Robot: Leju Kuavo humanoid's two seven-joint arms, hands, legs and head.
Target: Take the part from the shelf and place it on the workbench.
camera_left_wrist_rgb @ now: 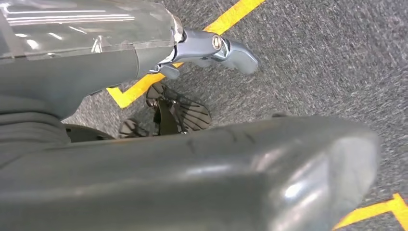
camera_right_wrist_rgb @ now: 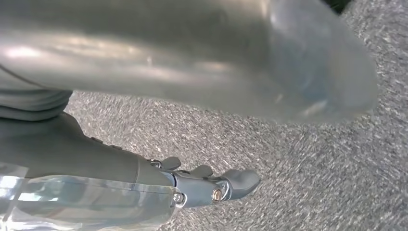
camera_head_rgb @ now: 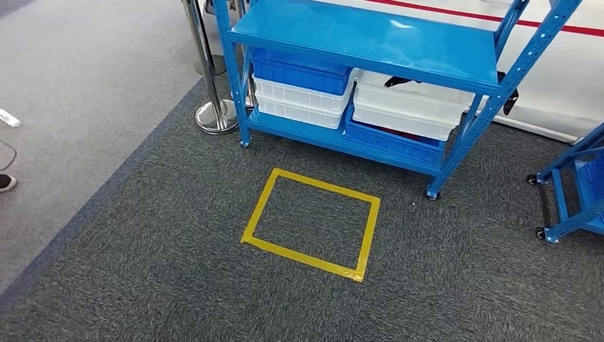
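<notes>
A blue wheeled shelf (camera_head_rgb: 370,43) stands ahead on the carpet. Its lower level holds a blue bin (camera_head_rgb: 299,71) on a white bin (camera_head_rgb: 299,103), and a white bin (camera_head_rgb: 409,107) on a blue one (camera_head_rgb: 392,142). A dark part (camera_head_rgb: 404,80) pokes out of the right white bin. My left hand (camera_left_wrist_rgb: 120,67) hangs over the carpet with its fingers (camera_left_wrist_rgb: 211,48) stretched out and apart from the thumb (camera_left_wrist_rgb: 288,168), holding nothing. Over the carpet too, my right hand (camera_right_wrist_rgb: 120,168) has straight fingers (camera_right_wrist_rgb: 221,185), a thumb (camera_right_wrist_rgb: 240,57) set apart, and nothing in it.
A yellow tape square (camera_head_rgb: 311,223) marks the carpet in front of the shelf. A chrome post with a round base (camera_head_rgb: 216,114) stands left of the shelf. Another blue cart (camera_head_rgb: 577,185) is at the right edge. A person's shoe (camera_head_rgb: 6,182) shows at the far left.
</notes>
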